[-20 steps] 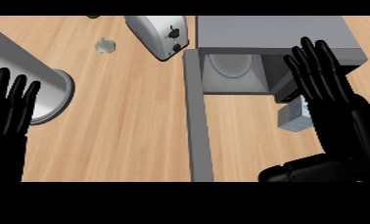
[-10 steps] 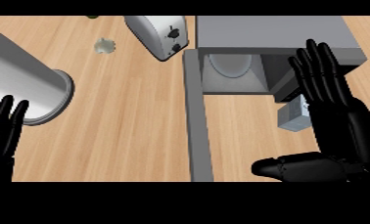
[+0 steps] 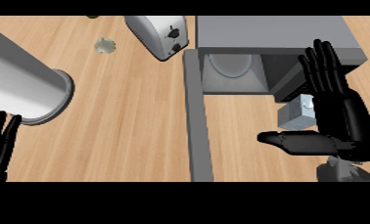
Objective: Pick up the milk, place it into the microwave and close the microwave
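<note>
The milk [image 3: 296, 114], a small pale blue-grey carton with a cap, stands on the counter just in front of the open microwave [image 3: 274, 32]. My right hand [image 3: 339, 108] is open beside it on the right, fingers straight and pointing toward the microwave's cavity, thumb stretched left below the carton. No finger curls round the milk. The microwave's door [image 3: 196, 120] swings out toward me as a long grey strip. My left hand [image 3: 7, 137] shows only as straight fingers at the lower left edge.
A white plate [image 3: 230, 65] lies inside the microwave. A silver toaster [image 3: 160, 34] stands left of the microwave. A large metal cylinder [image 3: 29, 83] lies at the left. A small pale object [image 3: 105, 46] sits near the back.
My right hand's thumb has come up closer under the milk and more of the carton shows. My left hand has sunk toward the lower left edge.
</note>
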Action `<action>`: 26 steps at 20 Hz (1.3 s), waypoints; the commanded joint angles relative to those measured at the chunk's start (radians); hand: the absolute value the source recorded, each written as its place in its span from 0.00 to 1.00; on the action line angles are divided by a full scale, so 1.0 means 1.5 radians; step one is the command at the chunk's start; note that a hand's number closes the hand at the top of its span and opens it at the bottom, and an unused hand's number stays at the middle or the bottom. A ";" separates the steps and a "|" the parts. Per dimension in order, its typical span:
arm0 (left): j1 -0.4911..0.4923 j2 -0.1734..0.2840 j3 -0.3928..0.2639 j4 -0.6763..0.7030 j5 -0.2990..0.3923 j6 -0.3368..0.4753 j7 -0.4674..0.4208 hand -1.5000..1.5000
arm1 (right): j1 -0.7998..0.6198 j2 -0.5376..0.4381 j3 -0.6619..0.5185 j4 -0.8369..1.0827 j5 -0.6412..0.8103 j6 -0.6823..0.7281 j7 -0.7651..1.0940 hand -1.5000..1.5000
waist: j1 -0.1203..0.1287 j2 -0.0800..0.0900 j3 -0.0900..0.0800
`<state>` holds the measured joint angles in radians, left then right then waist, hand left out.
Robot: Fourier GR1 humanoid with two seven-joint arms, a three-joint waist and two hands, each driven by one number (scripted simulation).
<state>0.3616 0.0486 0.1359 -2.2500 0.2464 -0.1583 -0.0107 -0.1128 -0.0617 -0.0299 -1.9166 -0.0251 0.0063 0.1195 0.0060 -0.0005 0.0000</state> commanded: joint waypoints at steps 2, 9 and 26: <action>0.013 -0.002 0.009 -0.035 0.022 -0.014 0.032 0.00 | 0.036 -0.011 -0.030 0.050 -0.014 0.019 -0.053 0.00 | -0.002 0.000 0.000; 0.060 0.000 0.047 -0.065 0.059 -0.050 0.028 0.00 | 0.038 -0.026 -0.085 0.177 -0.007 0.017 -0.148 0.00 | 0.000 0.000 0.000; 0.117 -0.032 0.039 -0.030 0.040 -0.103 -0.067 0.00 | 0.062 -0.078 -0.142 0.368 -0.014 0.096 -0.333 0.00 | 0.000 0.000 0.000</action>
<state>0.5166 0.0028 0.1727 -2.3055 0.2852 -0.2859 -0.0790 -0.0283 -0.1857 -0.2535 -1.3978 -0.0621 0.1461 -0.3499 0.0049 -0.0043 -0.0023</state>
